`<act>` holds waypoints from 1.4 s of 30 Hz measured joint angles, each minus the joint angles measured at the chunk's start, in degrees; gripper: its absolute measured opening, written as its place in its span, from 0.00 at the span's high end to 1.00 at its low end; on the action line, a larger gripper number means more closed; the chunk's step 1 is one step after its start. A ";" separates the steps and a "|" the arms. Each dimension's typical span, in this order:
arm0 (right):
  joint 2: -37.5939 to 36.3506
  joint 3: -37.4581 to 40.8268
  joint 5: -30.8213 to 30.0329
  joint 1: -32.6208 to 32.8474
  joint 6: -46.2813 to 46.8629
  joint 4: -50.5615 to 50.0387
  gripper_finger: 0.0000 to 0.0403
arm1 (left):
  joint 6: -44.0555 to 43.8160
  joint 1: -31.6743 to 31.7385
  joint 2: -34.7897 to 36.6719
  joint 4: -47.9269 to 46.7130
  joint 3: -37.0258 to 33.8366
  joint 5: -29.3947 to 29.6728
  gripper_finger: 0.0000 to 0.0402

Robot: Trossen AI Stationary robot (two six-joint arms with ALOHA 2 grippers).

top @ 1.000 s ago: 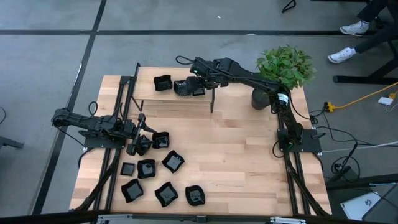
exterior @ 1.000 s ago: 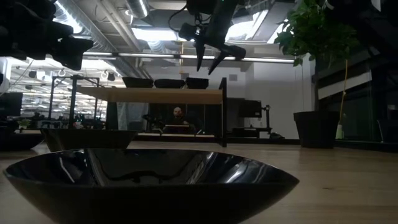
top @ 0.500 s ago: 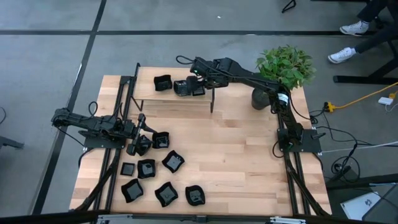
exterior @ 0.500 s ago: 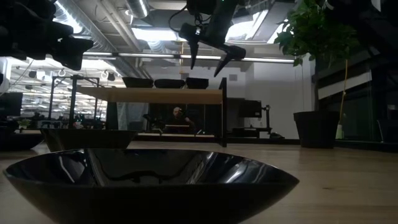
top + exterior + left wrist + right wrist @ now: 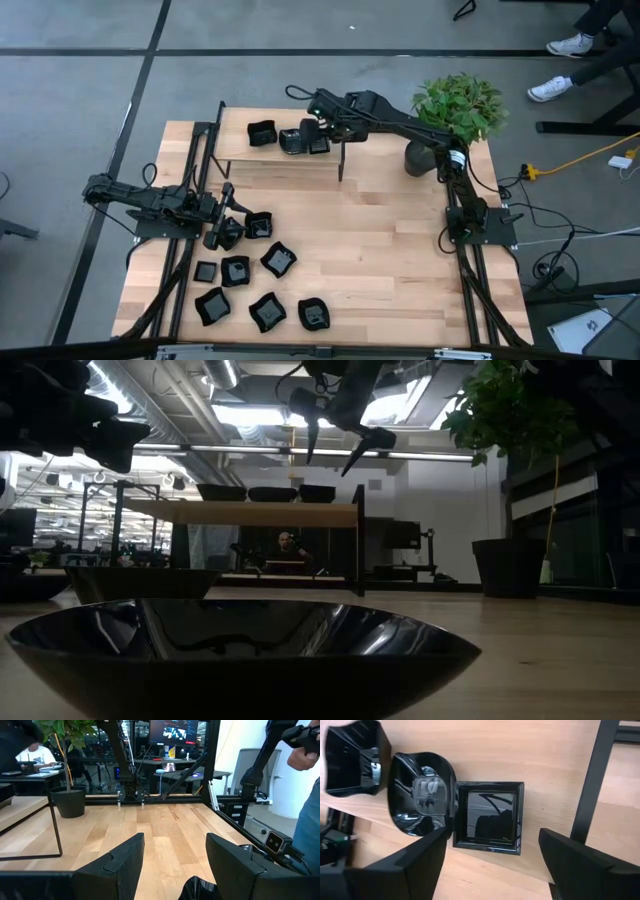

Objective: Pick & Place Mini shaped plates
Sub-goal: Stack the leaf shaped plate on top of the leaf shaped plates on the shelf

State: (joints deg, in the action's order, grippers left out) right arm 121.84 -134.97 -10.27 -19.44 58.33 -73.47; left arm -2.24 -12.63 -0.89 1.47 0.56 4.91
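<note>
Three mini shaped plates sit in a row on the raised wooden shelf (image 5: pixel 280 160) at the far side of the table (image 5: pixel 390 260): a wavy-edged dish (image 5: pixel 352 757), a round dish (image 5: pixel 420 795) and a square dish (image 5: pixel 487 817), the round and square ones touching. The right gripper (image 5: pixel 314 122) hangs directly above the square dish with its fingers (image 5: pixel 585 865) spread wide apart and nothing between them. The remaining plates lie in a loose cluster (image 5: pixel 255 285) on the near-left part of the table. The left gripper (image 5: pixel 228 228) is raised over the edge of that cluster, fingers (image 5: pixel 125 862) apart, with a black dish (image 5: pixel 200 889) well below them. A potted plant (image 5: pixel 455 110) stands at the far right corner.
</note>
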 joint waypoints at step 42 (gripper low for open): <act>-1.81 -0.03 -0.56 20.91 3.17 -1.76 0.92 | 0.00 0.00 0.00 0.00 0.00 0.00 0.48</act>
State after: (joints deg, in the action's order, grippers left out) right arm 120.03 -135.00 -10.83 1.47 61.49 -75.22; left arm -2.24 -12.62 -0.89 1.48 0.56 4.91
